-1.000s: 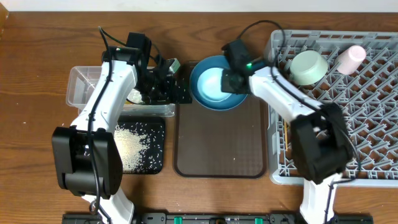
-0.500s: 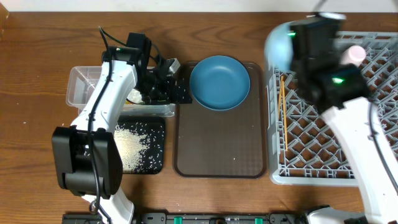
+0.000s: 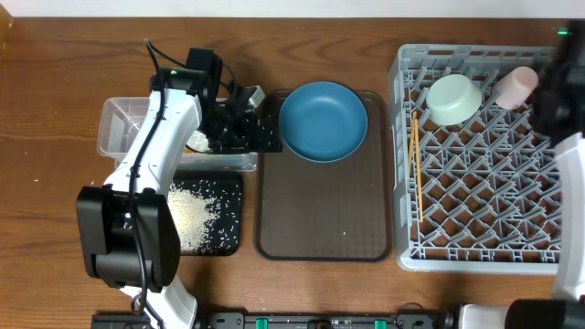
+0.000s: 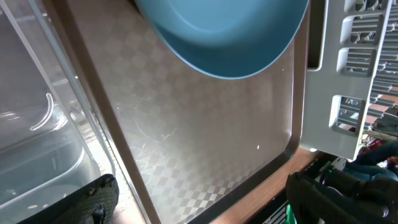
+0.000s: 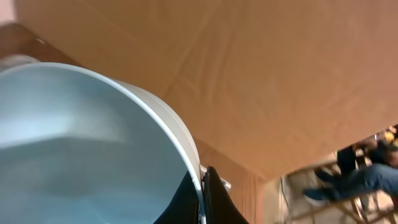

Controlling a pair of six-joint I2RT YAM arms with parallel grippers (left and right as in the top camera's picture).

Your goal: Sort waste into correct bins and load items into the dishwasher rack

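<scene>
The right gripper (image 5: pixel 203 182) has its fingers together on the thin rim of a pale bowl (image 5: pixel 81 143), one finger inside the wall and one outside. The wrist view is very close, so I read this as a clamp rather than a near miss. The overhead shows only part of that arm, at the right edge beyond the dishwasher rack (image 3: pixel 475 228).

The bowl looks hard and glossy, so it is probably stiff, light enough for a rim pinch, and slick. Hung from one point on the rim, it is likely to swing or twist between the pads, so a deep bite and a slow carry suit it.

The left gripper (image 4: pixel 202 183) has its fingers wide apart and holds nothing. It hangs over the left margin of the brown serving tray (image 3: pixel 320 210), just beside the clear tub (image 3: pixel 114 137).

The blue plate-bowl (image 3: pixel 323 121) sits upright at the far end of that tray, touched by neither arm. It is wide, shallow and rigid, and probably the heaviest piece. The best hold is on its rim, one finger inside, on the side nearest the rack.

In the rack's far corner are the mint-green bowl (image 3: pixel 454 99) and a pink cup (image 3: pixel 516 84). The chopsticks (image 3: pixel 414 155) lie along the rack's left edge.
</scene>
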